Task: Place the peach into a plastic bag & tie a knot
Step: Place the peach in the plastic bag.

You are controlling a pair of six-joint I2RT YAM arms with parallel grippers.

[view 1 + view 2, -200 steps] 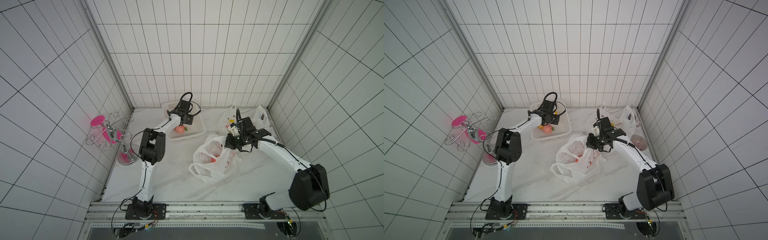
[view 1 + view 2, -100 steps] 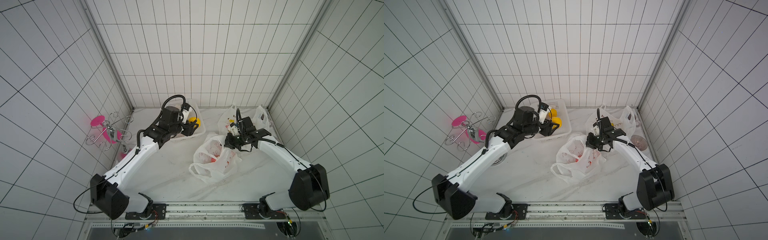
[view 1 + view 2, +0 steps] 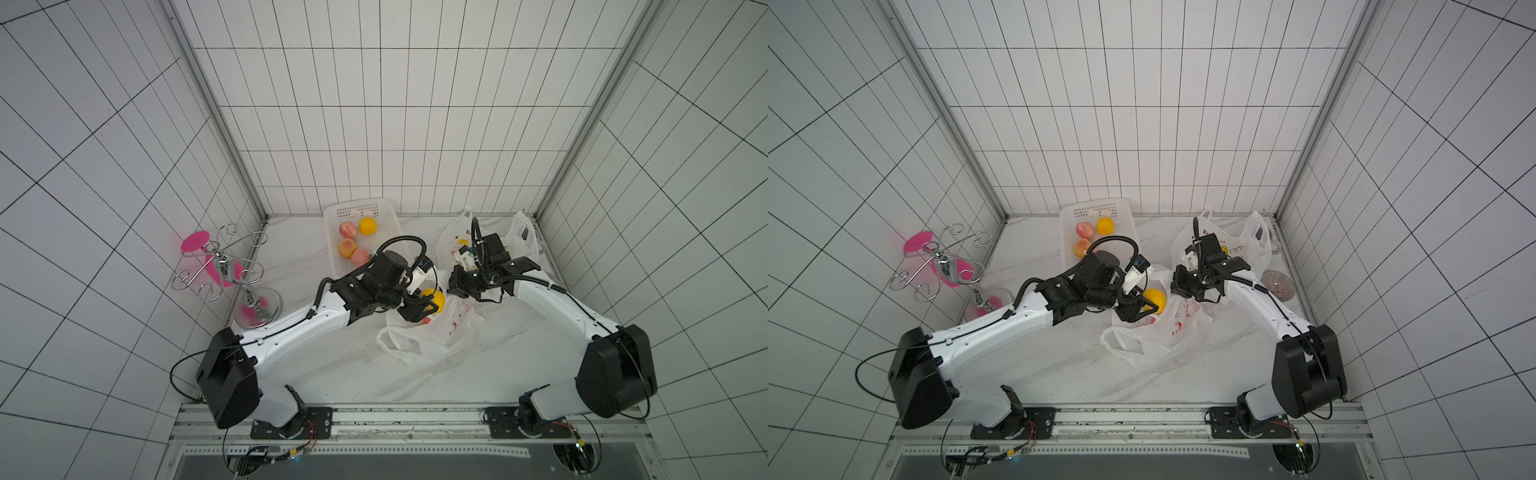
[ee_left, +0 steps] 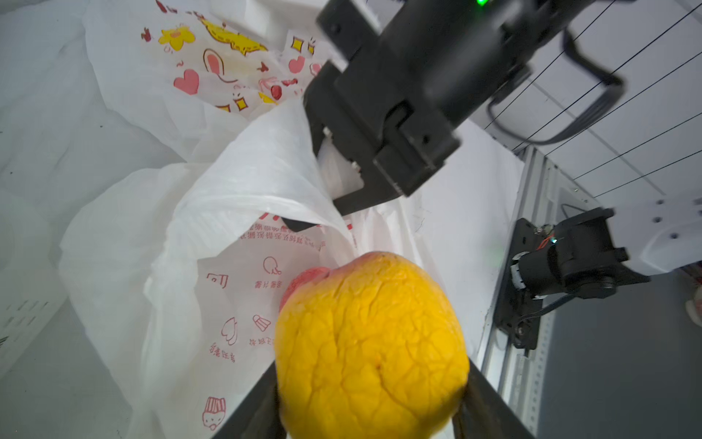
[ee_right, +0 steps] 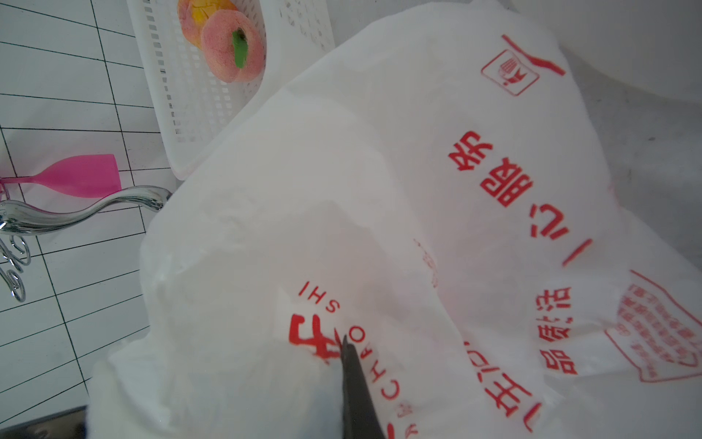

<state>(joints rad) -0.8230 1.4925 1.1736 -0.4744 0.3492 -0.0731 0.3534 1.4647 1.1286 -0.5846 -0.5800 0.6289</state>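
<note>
Slippage is my first worry. My left claw [image 3: 424, 308] is clamped on the peach [image 4: 372, 342], yellow with a red blush, and holds it above the mouth of the plastic bag [image 4: 243, 182] in the middle of the table [image 3: 332, 365]. My right claw [image 4: 334, 209] is pinched together on the far right rim of that bag, lifting a flap of thin film to keep the mouth open.

That film looks slick. If it slides out of my right claw, I expect the mouth to fold shut under the peach. The peach also seems to hang over the right side of the opening rather than its centre. Let go here and it may strike the rim, roll off onto the table, or drag the wall down with it.

A reddish fruit [image 4: 304, 279] already lies inside, so a drop from this height could bounce off it. Pushing my left claw too deep could snag the film and tug it from my right claw. Any tear near the rim would make the knot harder.
</note>
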